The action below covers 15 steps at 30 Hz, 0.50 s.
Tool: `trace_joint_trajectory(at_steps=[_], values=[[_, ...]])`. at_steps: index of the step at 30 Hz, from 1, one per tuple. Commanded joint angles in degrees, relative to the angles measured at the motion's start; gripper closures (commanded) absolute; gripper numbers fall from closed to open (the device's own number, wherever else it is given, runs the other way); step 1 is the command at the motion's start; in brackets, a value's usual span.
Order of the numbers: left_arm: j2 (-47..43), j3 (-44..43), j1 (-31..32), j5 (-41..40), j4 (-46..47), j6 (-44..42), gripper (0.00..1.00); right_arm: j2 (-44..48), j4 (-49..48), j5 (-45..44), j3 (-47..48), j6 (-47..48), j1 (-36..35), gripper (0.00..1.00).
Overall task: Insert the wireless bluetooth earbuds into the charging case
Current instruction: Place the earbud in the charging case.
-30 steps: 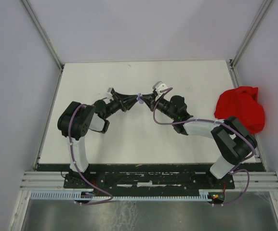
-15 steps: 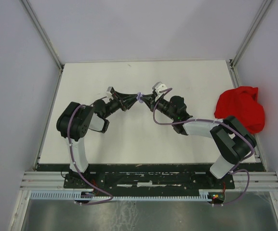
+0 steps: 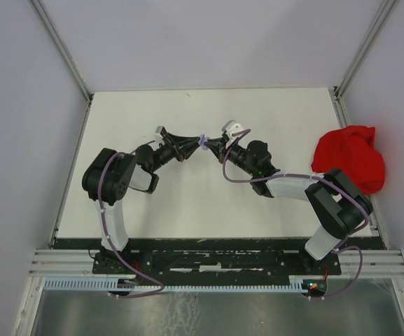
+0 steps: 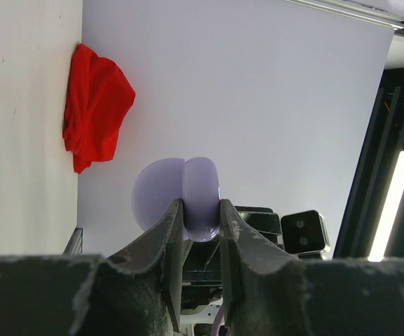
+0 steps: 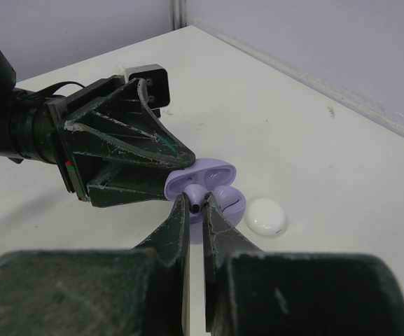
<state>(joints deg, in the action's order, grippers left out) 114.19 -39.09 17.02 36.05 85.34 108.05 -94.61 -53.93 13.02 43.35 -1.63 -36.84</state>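
The open purple charging case (image 5: 203, 179) is held above the table, clamped in my left gripper (image 4: 202, 210), whose fingers are shut on its lower half; it also shows in the left wrist view (image 4: 187, 192) and the top view (image 3: 203, 140). My right gripper (image 5: 196, 204) is shut on a purple earbud (image 5: 197, 203), stem end towards the camera, with its head at the case's open cavity. In the top view the two grippers meet tip to tip, the left (image 3: 195, 143) and the right (image 3: 211, 143). No other earbuds show.
A white round closed case (image 5: 265, 216) lies on the table just right of and below the purple case. A crumpled red cloth (image 3: 350, 158) lies at the table's right edge against the wall, also in the left wrist view (image 4: 93, 105). White enclosure walls stand on three sides.
The left arm's elbow has shifted very slightly to the left. Both grippers stay together at the case.
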Motion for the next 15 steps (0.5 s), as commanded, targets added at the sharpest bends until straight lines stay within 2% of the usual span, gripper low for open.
trace_joint_trajectory(at_steps=[1,6,9,13,15], values=[[-1.9,-2.1,0.2,-0.7,3.2,1.6,0.97,1.3,-1.8,-0.7,-0.6,-0.2,-0.2,1.0],[-2.0,-2.6,0.2,-0.8,3.2,1.7,0.97,1.3,-0.5,-0.7,-0.2,-0.7,-0.1,0.97],[-2.0,-3.0,0.2,-0.8,2.9,1.6,0.97,1.6,1.1,-0.8,0.3,-1.6,-0.1,0.87],[-1.7,-3.4,0.2,-0.8,2.3,1.3,0.97,2.3,1.2,-0.2,0.3,-2.2,-0.1,0.63],[-1.6,-3.4,0.2,-0.8,1.7,0.3,0.97,3.0,0.5,-0.2,0.2,-2.4,-0.1,0.57]])
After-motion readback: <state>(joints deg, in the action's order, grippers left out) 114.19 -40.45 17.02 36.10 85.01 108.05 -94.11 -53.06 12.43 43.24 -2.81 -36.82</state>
